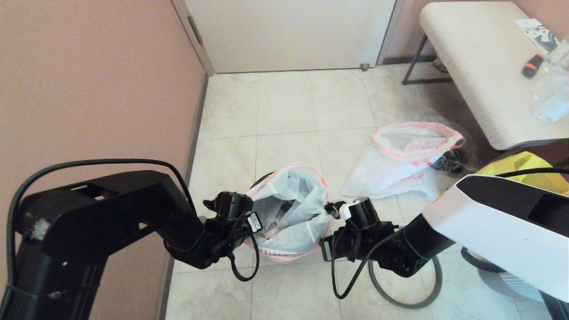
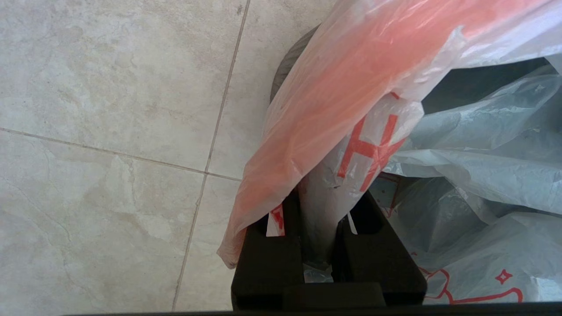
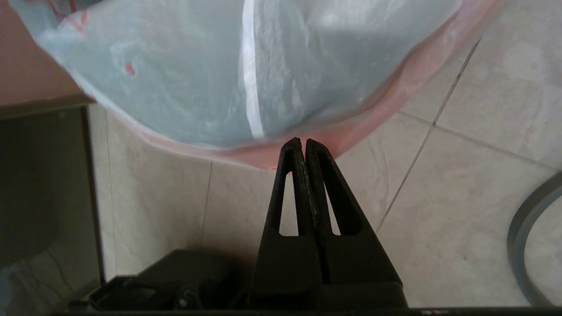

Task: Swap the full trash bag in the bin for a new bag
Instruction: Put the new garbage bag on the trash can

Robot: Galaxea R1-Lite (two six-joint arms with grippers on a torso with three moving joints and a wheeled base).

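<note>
**Bag rim pinched on the left side, bin mostly hidden**

Though the bin sits on the tiled floor between the two arms, only a dark sliver of it shows at the far-left edge in the head view; the rest is covered by the white bag with the pink-red rim draped in and over it. In the left wrist view a dark curve of the bin wall shows behind the plastic.

The left gripper is at the bag's left side, fingers narrow and clamped on a fold of the plastic w/ red print. How much is caught can't be told, as the pink rim flops over one finger.

The right gripper is at the bag's right side, fingers pressed together w/ no gap. Its tips sit right at the pink rim, but whether any film is nipped between them is hard to make out.

A thin dark grey hoop lies on the floor under the right arm, partly hidden. A second white bag lies farther off, beside a pale table cut off by the frame edge.
</note>
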